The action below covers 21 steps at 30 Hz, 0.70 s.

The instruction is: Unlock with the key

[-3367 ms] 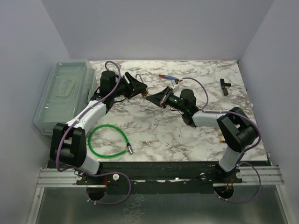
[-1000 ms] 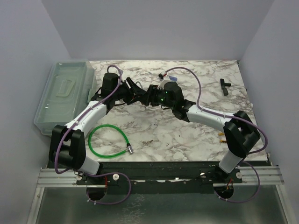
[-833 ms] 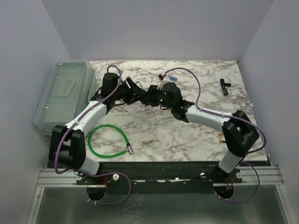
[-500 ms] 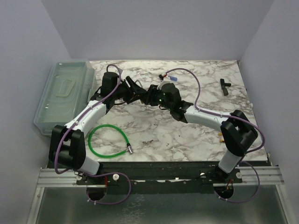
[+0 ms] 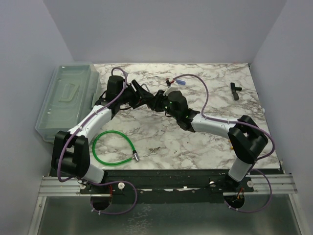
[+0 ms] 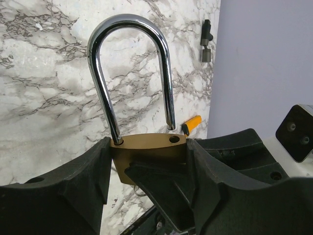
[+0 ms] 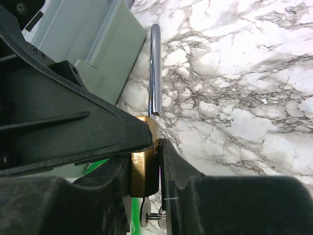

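Note:
A brass padlock [image 6: 146, 144] with a chrome shackle [image 6: 129, 29] stands upright in my left gripper [image 6: 149, 147], which is shut on its narrow sides. One shackle leg ends just above its hole. My right gripper [image 7: 145, 156] has come in from the other side, and its fingers [image 7: 181, 186] are shut on the flat faces of the padlock body [image 7: 144, 171]. The key [image 7: 146, 215] hangs under the body on a small ring. In the top view both grippers [image 5: 152, 100] meet at mid-table and hide the padlock.
A clear plastic box [image 5: 68, 98] stands at the left table edge. A green cable loop [image 5: 112, 147] lies near the front, with a small pale metal bit [image 5: 155, 148] beside it. A black T-shaped part [image 5: 235, 89] lies at the far right.
My right gripper has slid a little left against the left gripper, and its jaws have narrowed onto the padlock body. The left arm and the padlock have stayed put.

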Motion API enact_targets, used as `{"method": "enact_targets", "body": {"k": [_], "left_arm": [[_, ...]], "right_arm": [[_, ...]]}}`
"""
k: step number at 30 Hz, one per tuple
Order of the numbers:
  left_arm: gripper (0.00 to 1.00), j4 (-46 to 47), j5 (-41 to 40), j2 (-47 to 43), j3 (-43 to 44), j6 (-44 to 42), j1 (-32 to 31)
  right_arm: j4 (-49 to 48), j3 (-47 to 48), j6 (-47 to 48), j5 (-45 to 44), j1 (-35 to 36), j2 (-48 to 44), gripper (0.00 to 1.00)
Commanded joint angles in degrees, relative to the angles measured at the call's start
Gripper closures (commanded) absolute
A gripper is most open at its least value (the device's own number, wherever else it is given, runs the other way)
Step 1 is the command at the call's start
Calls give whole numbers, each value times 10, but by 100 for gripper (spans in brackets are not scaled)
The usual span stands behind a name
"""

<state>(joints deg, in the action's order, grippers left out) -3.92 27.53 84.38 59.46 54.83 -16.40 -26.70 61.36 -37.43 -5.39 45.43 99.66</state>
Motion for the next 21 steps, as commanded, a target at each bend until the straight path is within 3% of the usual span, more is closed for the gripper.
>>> {"method": "enact_targets", "body": {"k": [1,3,7,10,13,21], "left_arm": [[100,34,42,-14,17,6,-3],[100,34,40,-15,17,3,-3],[65,34,37,-15,17,-5,-2],[50,36,46,-13,18,-11,-2],[28,50,52,-18,15,-15,-2],[18,88,70,-41,8,-31,-2]], "right_arm": [[-12,-17,-2,-62,-14,1,99],[-18,-25,-1,-56,-14,-3,100],[-29,-42,5,-46,-14,-20,100],[-32,-53,8,-36,-15,-37,100],[-30,-66,7,-27,-14,-59,100],[-19,-104,3,-9,-14,-122,100]]}}
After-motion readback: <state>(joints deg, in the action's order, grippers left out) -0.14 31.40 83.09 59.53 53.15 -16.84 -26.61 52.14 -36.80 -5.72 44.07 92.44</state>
